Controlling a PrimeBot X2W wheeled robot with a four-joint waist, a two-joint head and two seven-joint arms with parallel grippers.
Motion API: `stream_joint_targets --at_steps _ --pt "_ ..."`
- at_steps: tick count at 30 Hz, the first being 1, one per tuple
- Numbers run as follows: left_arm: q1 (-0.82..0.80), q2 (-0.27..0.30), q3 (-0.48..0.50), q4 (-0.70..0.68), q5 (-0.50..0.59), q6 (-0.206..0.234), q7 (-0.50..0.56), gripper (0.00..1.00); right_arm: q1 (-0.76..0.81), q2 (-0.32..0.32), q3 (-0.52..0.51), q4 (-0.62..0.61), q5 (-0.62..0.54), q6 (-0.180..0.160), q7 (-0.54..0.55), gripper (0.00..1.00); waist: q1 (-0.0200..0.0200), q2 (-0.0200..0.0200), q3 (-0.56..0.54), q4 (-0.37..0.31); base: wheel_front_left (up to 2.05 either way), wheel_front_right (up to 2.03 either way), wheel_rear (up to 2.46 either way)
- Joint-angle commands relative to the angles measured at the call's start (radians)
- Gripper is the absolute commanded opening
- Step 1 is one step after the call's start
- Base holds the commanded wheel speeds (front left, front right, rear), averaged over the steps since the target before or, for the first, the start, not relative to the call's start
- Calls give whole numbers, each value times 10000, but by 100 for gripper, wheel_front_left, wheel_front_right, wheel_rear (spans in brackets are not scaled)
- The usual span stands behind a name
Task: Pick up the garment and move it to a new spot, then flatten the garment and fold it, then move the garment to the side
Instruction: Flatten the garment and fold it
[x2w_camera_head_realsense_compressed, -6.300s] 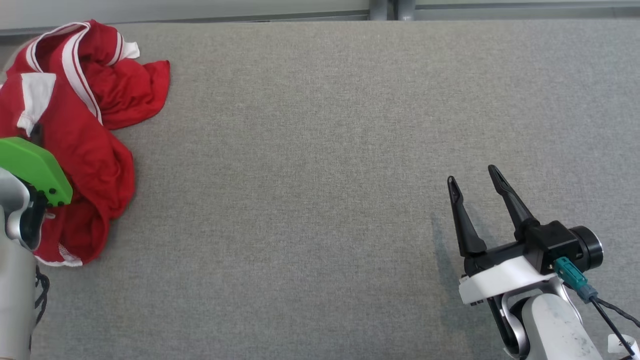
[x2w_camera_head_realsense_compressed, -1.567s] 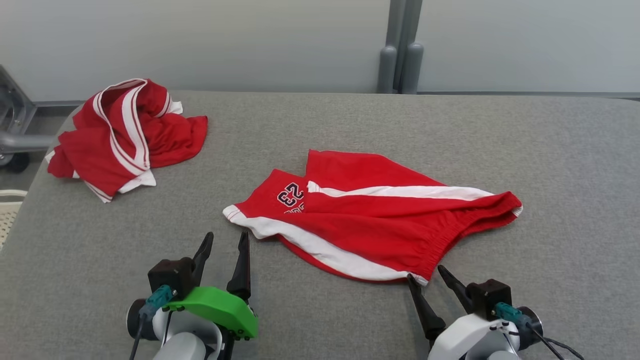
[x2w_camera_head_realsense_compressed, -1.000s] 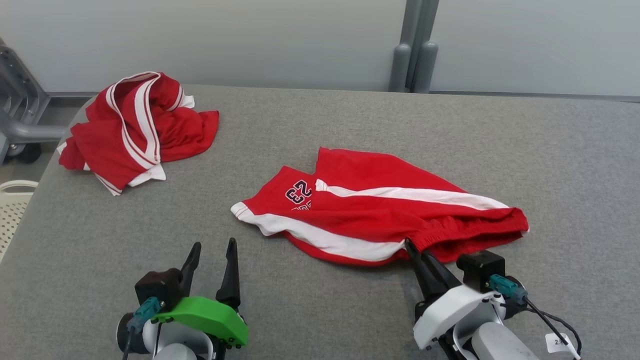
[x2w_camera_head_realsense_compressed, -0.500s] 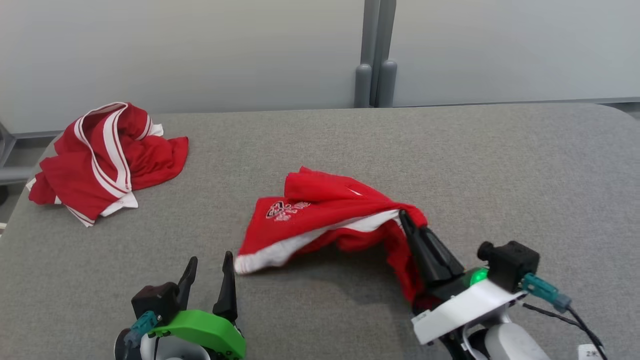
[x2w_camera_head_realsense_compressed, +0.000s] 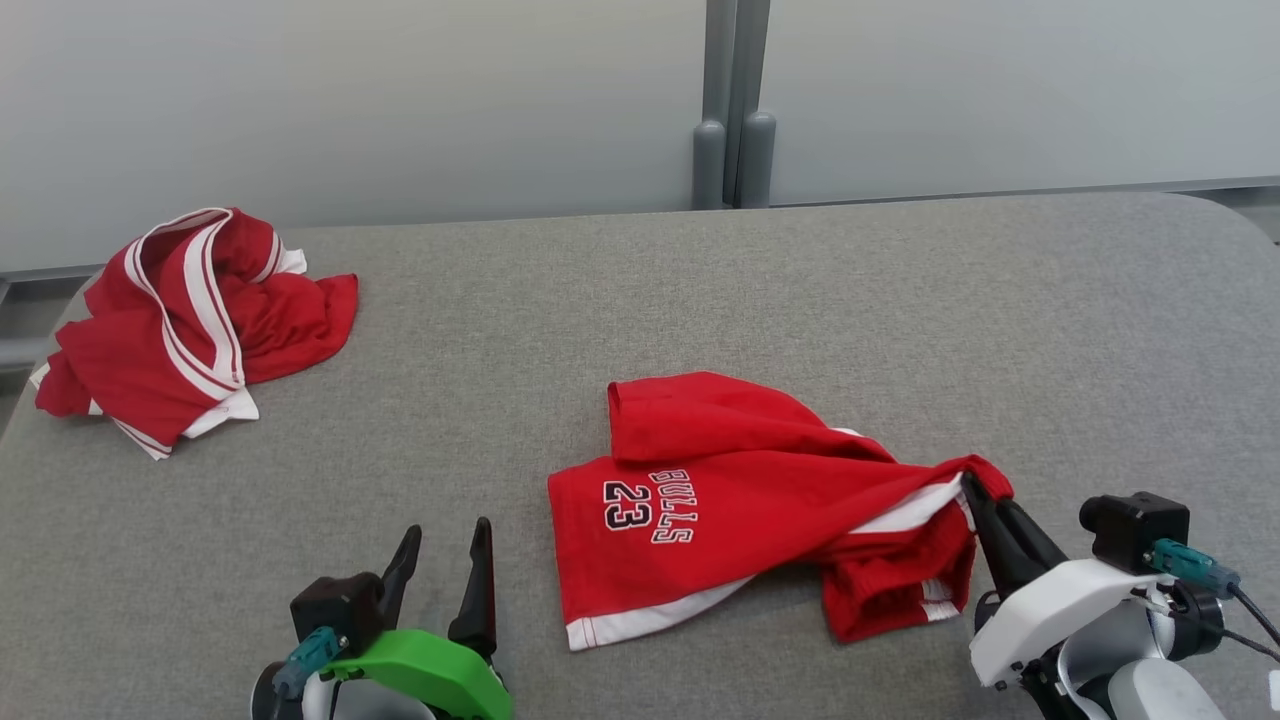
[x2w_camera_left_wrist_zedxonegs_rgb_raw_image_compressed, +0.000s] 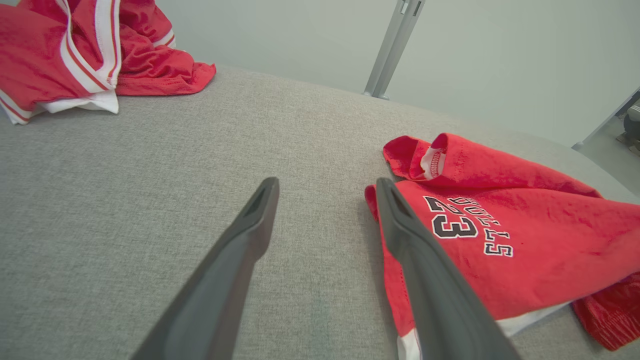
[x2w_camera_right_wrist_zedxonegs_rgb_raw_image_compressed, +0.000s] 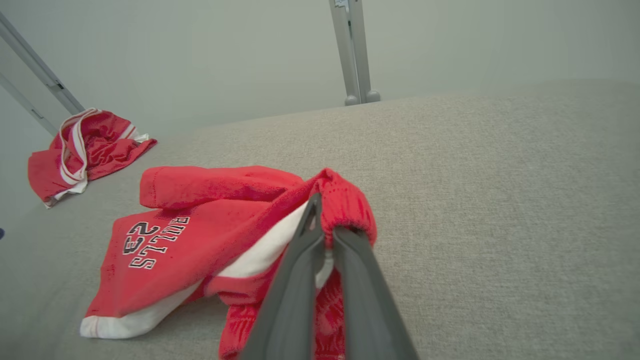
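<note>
The garment (x2w_camera_head_realsense_compressed: 740, 500), red shorts with white trim and a "BULLS 23" print, lies crumpled on the grey table (x2w_camera_head_realsense_compressed: 700, 300), slightly right of centre. My right gripper (x2w_camera_head_realsense_compressed: 972, 487) is shut on the bunched waistband at its right end, holding that end slightly raised; the right wrist view shows the fabric (x2w_camera_right_wrist_zedxonegs_rgb_raw_image_compressed: 200, 235) pinched at my right gripper (x2w_camera_right_wrist_zedxonegs_rgb_raw_image_compressed: 322, 225). My left gripper (x2w_camera_head_realsense_compressed: 447, 535) stands open with nothing between its fingers, just left of the shorts' printed leg. In the left wrist view the left gripper (x2w_camera_left_wrist_zedxonegs_rgb_raw_image_compressed: 326, 187) has its right finger beside the garment (x2w_camera_left_wrist_zedxonegs_rgb_raw_image_compressed: 500, 220).
A second red and white garment (x2w_camera_head_realsense_compressed: 180, 310) lies in a heap at the table's far left corner, also in the left wrist view (x2w_camera_left_wrist_zedxonegs_rgb_raw_image_compressed: 75, 50) and right wrist view (x2w_camera_right_wrist_zedxonegs_rgb_raw_image_compressed: 80, 150). A grey post (x2w_camera_head_realsense_compressed: 730, 100) stands behind the table's back edge.
My right gripper, shut on the waistband, lifted the shorts, turned them over and drew them nearer and right; most of the cloth has settled back on the table. The head view shifted.
</note>
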Motion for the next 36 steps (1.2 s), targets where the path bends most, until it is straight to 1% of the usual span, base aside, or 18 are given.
stream_joint_targets --at_steps 1,6,9,12,15,16,17,18,19,20,26,29,36 --pt "-105 -24 -30 47 36 -43 15 100 -291 -201 -17 503 -219 4 -25 0 0 49 74 50 0 0 0" --pt "-276 -55 -136 115 68 -122 26 100 -869 -657 287 2051 -463 4 -168 0 0 49 238 189 0 0 0" --pt "-370 -65 -150 149 89 -126 10 100 -1121 -758 485 2890 -397 3 -391 0 0 49 315 277 0 0 0" --pt "-424 -61 -158 156 91 -130 -13 100 -1341 -795 658 3496 -252 3 -665 0 0 49 366 330 0 0 0" --pt "-427 -52 -167 133 100 -126 -30 100 -1436 -835 859 3850 -73 3 -941 0 0 49 376 333 0 0 0" --pt "-418 -50 -175 112 106 -128 -38 100 -1458 -840 927 3890 37 3 -1056 10 0 49 371 324 0 0 0" --pt "-418 -50 -175 112 106 -128 -38 100 -1458 -840 927 3890 37 3 -1056 10 0 49 371 324 0 0 0" --pt "-400 -49 -185 90 100 -139 -42 100 -1462 -854 958 3897 115 3 -1149 39 0 49 361 303 0 0 0" --pt "-381 -44 -194 69 91 -147 -47 100 -1442 -886 1005 3873 163 3 -1226 52 0 49 356 278 0 0 0" --pt "-356 -35 -205 44 93 -161 -52 100 -1397 -915 1017 3811 230 3 -1322 100 0 49 338 246 0 0 0" --pt "-108 -15 -265 -235 32 -164 -59 100 -910 -902 946 3105 429 3 -1664 100 0 49 205 -46 0 0 0" --pt "67 41 -249 -417 -30 -116 -44 100 -574 -792 822 2620 433 3 -1720 100 0 49 143 -208 0 0 0" --pt "530 228 -143 -962 -148 -31 -70 100 205 -470 48 1391 -235 3 -1708 100 0 49 46 -460 0 0 0"
